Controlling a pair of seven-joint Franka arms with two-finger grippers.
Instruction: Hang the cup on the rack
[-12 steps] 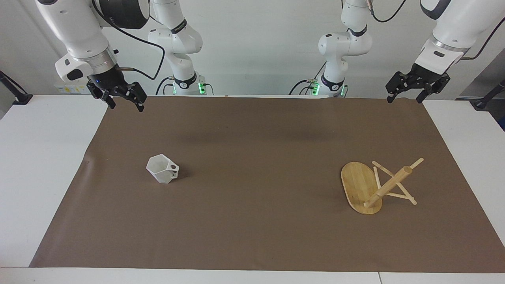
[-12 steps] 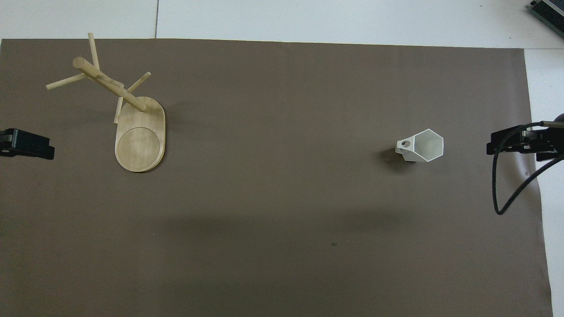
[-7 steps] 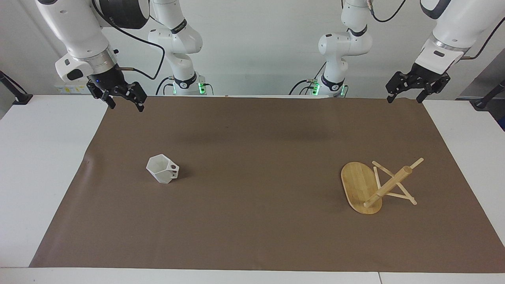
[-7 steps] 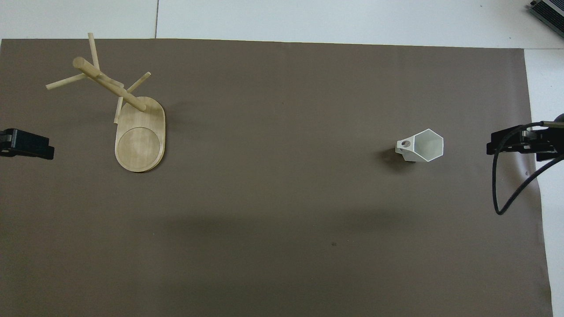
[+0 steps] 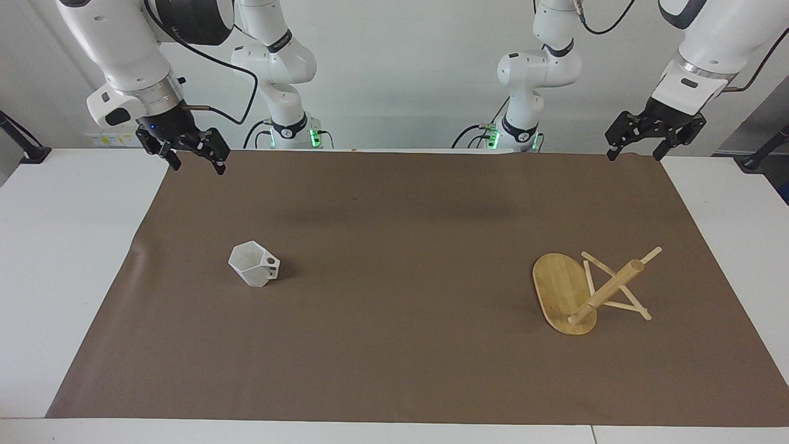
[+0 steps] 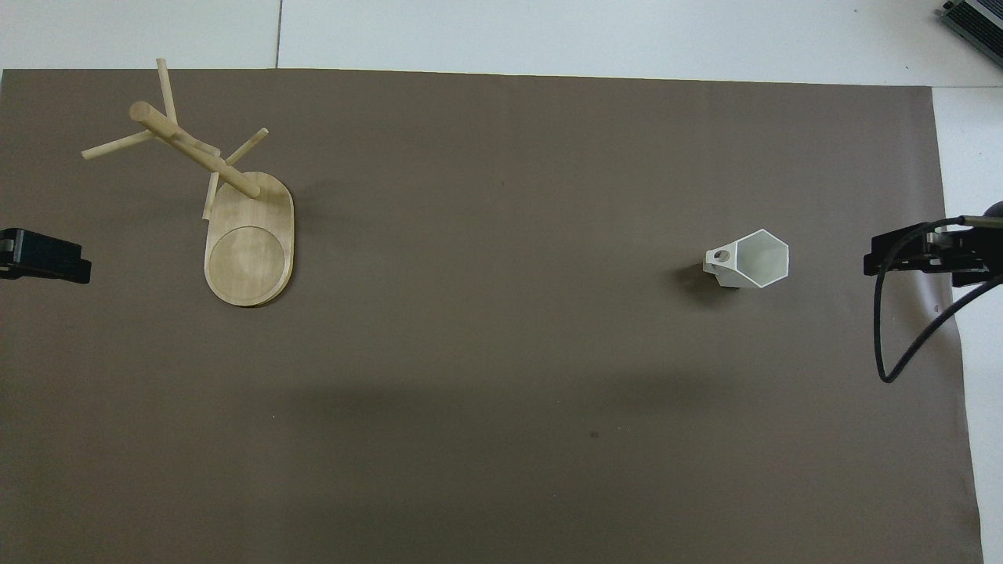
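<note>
Barely anything has changed over the last second: the left gripper [image 5: 638,147] is all but still at the mat's [image 5: 394,370] corner near its base, while the right gripper [image 5: 195,159] hangs as before over the other robot-side corner. Both have their fingers apart and hold nothing. The cup [image 5: 253,264] stands upright toward the right arm's end of the mat, untouched, well apart from the rack [image 5: 585,290], which stands toward the left arm's end. Hanging, by my reading, has not begun; the cup must first be reached.
</note>
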